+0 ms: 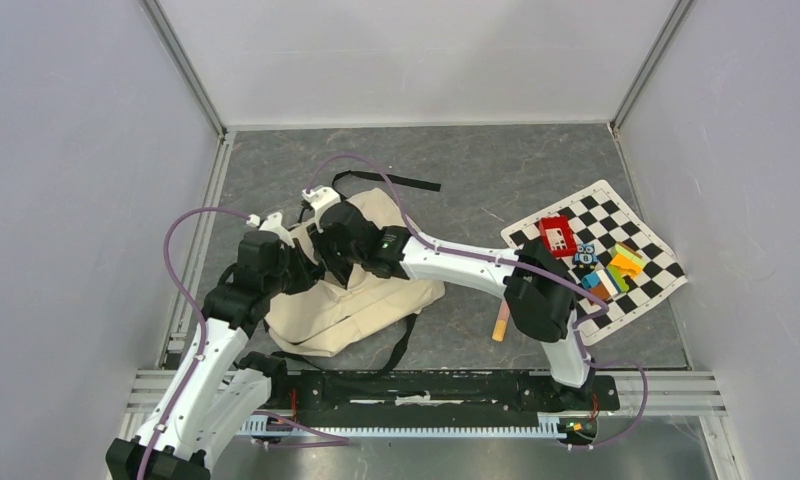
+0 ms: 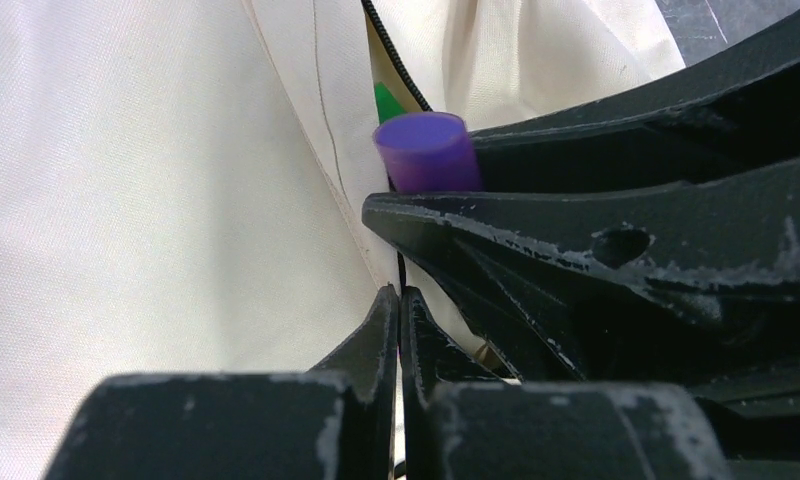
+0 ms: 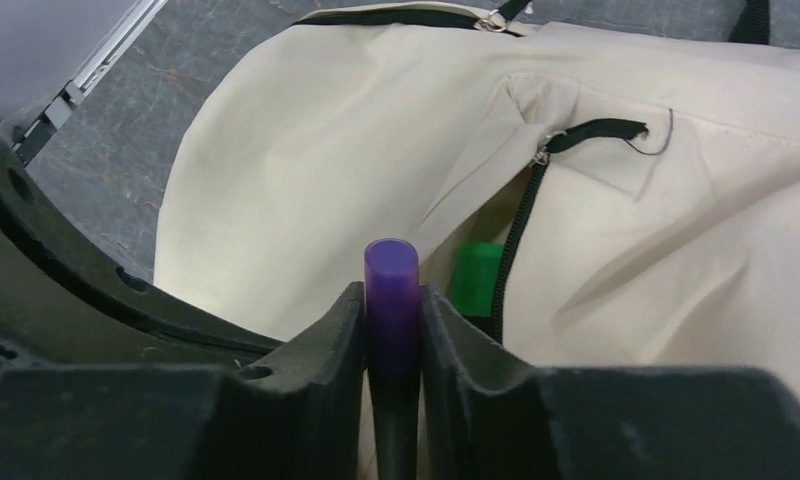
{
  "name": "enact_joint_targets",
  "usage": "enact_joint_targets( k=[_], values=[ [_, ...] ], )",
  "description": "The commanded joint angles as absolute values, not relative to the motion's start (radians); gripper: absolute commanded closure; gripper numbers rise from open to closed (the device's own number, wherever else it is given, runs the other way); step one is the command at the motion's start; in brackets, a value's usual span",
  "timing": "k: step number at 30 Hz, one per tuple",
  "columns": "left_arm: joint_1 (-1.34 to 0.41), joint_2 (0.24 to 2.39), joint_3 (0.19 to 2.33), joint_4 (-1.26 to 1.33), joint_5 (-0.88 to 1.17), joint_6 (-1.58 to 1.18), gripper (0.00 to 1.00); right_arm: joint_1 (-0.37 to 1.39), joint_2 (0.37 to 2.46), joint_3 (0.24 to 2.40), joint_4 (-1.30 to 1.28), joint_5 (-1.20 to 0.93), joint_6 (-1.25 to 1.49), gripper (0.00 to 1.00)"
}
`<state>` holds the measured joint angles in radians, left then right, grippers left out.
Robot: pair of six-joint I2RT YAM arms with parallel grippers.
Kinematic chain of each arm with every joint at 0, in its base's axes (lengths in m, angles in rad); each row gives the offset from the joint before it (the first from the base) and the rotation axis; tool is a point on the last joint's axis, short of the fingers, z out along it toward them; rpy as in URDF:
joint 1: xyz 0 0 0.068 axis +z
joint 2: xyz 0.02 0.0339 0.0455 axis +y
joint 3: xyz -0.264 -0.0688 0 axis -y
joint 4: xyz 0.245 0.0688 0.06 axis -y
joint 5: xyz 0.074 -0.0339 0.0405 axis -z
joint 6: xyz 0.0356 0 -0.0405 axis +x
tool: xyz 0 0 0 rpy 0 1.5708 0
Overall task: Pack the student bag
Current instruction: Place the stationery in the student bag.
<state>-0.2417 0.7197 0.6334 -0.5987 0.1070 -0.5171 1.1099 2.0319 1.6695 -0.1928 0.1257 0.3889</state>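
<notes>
At the left, the left gripper point(image 2: 397, 295) has its jaws pinched tight on the cream bag point(image 1: 361, 310), which lies left of centre on the table. The right gripper point(image 3: 391, 300) clamps 1 purple marker point(image 3: 391, 262) at the bag's open zip pocket, beside a green cap point(image 3: 476, 270). Far right lies a checkered mat point(image 1: 604, 205).

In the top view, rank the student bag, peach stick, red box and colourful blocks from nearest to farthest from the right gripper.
1. student bag, directly beneath the right gripper, which grips a purple marker.
2. peach stick, on the table to the right.
3. red box, on the checkered mat.
4. colourful blocks, farther right on that mat.
</notes>
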Motion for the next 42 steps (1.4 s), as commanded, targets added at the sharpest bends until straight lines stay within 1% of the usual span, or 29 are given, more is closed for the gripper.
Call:
enact_joint_targets(
  k=[1,2,3,4,6,8,15,16,19,21,23,31,36,42],
  values=[
    [-0.23,0.708,0.663,-0.568,0.077,-0.479,0.98,1.109,1.961,1.64,-0.206,0.204,0.396,0.65],
    [-0.23,0.707,0.662,-0.568,0.077,-0.48,0.98,1.109,1.955,1.634,-0.209,0.209,0.391,0.61],
    [-0.23,0.707,0.662,-0.568,0.077,-0.479,0.98,1.109,1.948,1.631,-0.211,0.208,0.382,0.53],
    [-0.23,0.707,0.662,-0.567,0.077,-0.48,0.98,1.109,1.941,1.628,-0.214,0.206,0.373,0.48],
    [-0.23,0.709,0.662,-0.568,0.078,-0.479,0.98,1.109,1.931,1.624,-0.214,0.208,0.363,0.4],
    [-0.23,0.708,0.662,-0.568,0.079,-0.48,0.98,1.109,1.919,1.621,-0.213,0.215,0.358,0.38],
    [-0.23,0.694,0.666,-0.577,0.046,-0.481,0.98,1.109,1.878,1.605,-0.184,0.222,0.323,0.35],
    [-0.229,0.686,0.664,-0.575,0.04,-0.482,0.98,1.109,1.878,1.603,-0.179,0.235,0.316,0.37],
    [-0.23,0.678,0.662,-0.574,0.042,-0.483,0.98,1.108,1.904,1.613,-0.177,0.252,0.286,0.47],
    [-0.23,0.681,0.662,-0.578,0.044,-0.484,0.98,1.109,1.93,1.627,-0.187,0.223,0.275,0.55],
    [-0.23,0.683,0.661,-0.576,0.044,-0.484,0.98,1.111,1.947,1.621,-0.183,0.19,0.275,0.6],
    [-0.23,0.692,0.663,-0.573,0.054,-0.483,0.98,1.111,2.041,1.633,-0.187,0.117,0.264,0.62],
    [-0.23,0.679,0.66,-0.569,0.049,-0.482,0.98,1.11,2.073,1.63,-0.214,0.15,0.261,0.7],
    [-0.23,0.676,0.66,-0.572,0.041,-0.483,0.98,1.102,2.034,1.622,-0.25,0.228,0.266,0.71]
  ],
)
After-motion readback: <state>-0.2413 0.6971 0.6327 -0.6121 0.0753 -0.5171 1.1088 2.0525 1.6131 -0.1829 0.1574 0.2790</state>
